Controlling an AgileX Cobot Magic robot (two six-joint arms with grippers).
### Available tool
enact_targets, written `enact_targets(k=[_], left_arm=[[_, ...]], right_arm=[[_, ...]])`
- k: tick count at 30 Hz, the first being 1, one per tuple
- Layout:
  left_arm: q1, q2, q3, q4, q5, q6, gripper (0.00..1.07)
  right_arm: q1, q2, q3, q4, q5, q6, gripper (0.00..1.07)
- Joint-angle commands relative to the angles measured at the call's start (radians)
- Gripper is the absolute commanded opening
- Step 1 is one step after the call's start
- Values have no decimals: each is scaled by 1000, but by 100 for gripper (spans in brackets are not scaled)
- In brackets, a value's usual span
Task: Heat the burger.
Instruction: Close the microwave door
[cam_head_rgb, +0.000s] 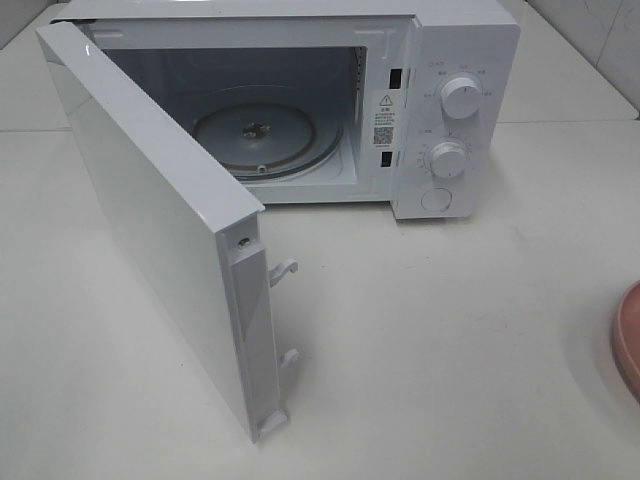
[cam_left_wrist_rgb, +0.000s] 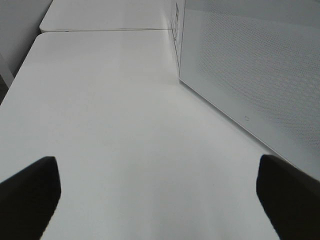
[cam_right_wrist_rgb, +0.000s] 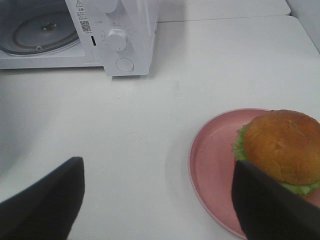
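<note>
- Right fingers (cam_right_wrist_rgb: 157, 200) spread wide, holding nothing, hovering over bench (cam_right_wrist_rgb: 150, 130) just beside pink plate (cam_right_wrist_rgb: 210, 165).
- burger (cam_right_wrist_rgb: 282, 147) sits on that plate, well apart from microwave (cam_head_rgb: 440, 110).
- Microwave door (cam_head_rgb: 150, 230) swung open, glass turntable (cam_head_rgb: 265, 135) bare inside.
- Left fingers (cam_left_wrist_rgb: 157, 197) wide, empty, beside the door.

In the high view, only a thin slice of the pink plate (cam_head_rgb: 630, 340) shows at the right edge of the table (cam_head_rgb: 450, 350), and the burger is out of sight. In the right wrist view, the burger (cam_right_wrist_rgb: 282, 147) is cut off at the edge. The words on the microwave (cam_head_rgb: 455, 100) are too small to read.
</note>
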Motion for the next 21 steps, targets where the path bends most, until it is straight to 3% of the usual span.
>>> enact_targets(k=[1,21], left_arm=[[1,-21,3,1,-4,-6,100],[1,-21,3,1,-4,-6,100]], right_arm=[[-5,-28,3,0,-9,-13,76],[-5,-28,3,0,-9,-13,76]])
